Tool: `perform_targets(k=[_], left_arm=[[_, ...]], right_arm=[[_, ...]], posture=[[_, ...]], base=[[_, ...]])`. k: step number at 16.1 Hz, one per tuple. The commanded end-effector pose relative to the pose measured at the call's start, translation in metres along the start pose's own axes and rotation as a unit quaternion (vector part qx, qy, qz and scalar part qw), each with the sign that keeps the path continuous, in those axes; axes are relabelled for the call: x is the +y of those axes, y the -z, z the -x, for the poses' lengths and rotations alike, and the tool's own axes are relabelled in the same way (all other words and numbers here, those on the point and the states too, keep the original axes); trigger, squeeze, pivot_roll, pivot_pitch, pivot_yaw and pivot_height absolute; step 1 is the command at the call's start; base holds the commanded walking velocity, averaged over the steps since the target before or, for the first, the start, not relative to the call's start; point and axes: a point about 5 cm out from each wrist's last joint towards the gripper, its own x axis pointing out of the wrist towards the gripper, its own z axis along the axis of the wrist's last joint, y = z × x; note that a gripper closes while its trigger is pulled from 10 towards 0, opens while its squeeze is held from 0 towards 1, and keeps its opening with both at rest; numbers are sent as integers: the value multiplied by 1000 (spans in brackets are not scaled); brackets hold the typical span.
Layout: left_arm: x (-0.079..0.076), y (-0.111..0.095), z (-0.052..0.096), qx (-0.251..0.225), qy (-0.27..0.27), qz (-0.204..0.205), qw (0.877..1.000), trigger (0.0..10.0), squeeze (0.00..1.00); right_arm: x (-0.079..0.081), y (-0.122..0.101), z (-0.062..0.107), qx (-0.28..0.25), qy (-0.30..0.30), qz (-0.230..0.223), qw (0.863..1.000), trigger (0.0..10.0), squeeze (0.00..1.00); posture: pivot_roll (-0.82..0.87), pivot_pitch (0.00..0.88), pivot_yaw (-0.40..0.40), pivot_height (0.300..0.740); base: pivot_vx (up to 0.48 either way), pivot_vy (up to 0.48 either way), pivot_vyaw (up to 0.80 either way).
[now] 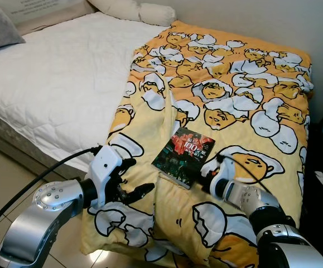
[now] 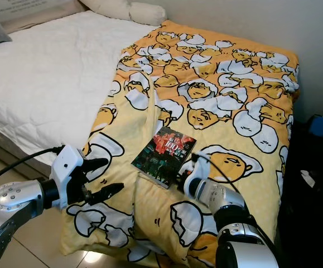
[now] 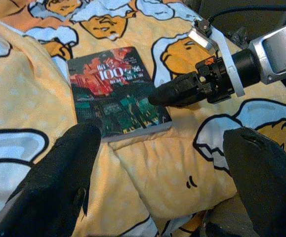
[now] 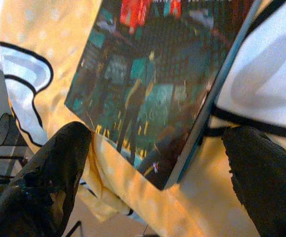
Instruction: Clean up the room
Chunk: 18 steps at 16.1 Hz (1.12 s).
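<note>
Right pincer [image 3: 155,97], fingers apart, straddles dark glossy paperback book [image 1: 182,155] corner on yellow egg-print quilt [image 1: 245,100]; advise sliding deeper before closing. Left pincer [image 1: 136,177] apart, idle.

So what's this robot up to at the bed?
It is reaching for a dark paperback book with a red "100" cover lying on the yellow egg-cartoon quilt on the bed. Its right end effector, fingers spread, sits at the book's near corner but hasn't gripped it. The left end effector hovers open over the quilt just left of the book, holding nothing.
</note>
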Motion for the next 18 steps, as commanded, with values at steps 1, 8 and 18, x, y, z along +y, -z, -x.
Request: perform_targets(k=[1,8,18], left_arm=[[-3,-3,1,1,9,-5,1000,10000,910],[-6,4,3,16,6,-6,1000,10000,875],[-5,3,8,36,9,-16,999,10000,867]], right_arm=[[3,-5,-1,-2,-9,1,1000,10000,12],[15,-5,-8,5,-40,-33,999,10000,0],[13,27,-21,2,14,-71,997,10000,0]], posture=[[-67,0,-63,740],[-55,0,-71,740],[30,51,-34,740]], base=[[0,0,0],[0,0,0],[0,0,0]])
